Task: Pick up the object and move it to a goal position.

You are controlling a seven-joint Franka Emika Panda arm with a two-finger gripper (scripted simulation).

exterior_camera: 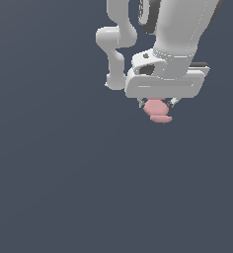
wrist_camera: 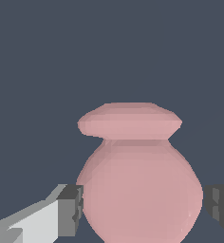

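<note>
claw (exterior_camera: 158, 103) — clamped on pink object (wrist_camera: 140, 190) | pads (wrist_camera: 71, 209) flank its round middle | flared cap protrudes beyond fingertips

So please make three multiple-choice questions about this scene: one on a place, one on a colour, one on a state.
1. Where is the pink lump?
A. between the pincer's fingers
B. on the floor, far from the arm
C. on top of the arm

2. What colour is the lump?
A. green
B. pink
C. yellow

3. How does the pincer stand?
A. wide open and empty
B. out of view
C. shut on the lump

Answers:
1 A: in the exterior view the pink lump hangs just under the pincer.
2 B: the wrist view shows it matte pink.
3 C: one finger touches the lump's side; the other sits close at its far side.
</note>
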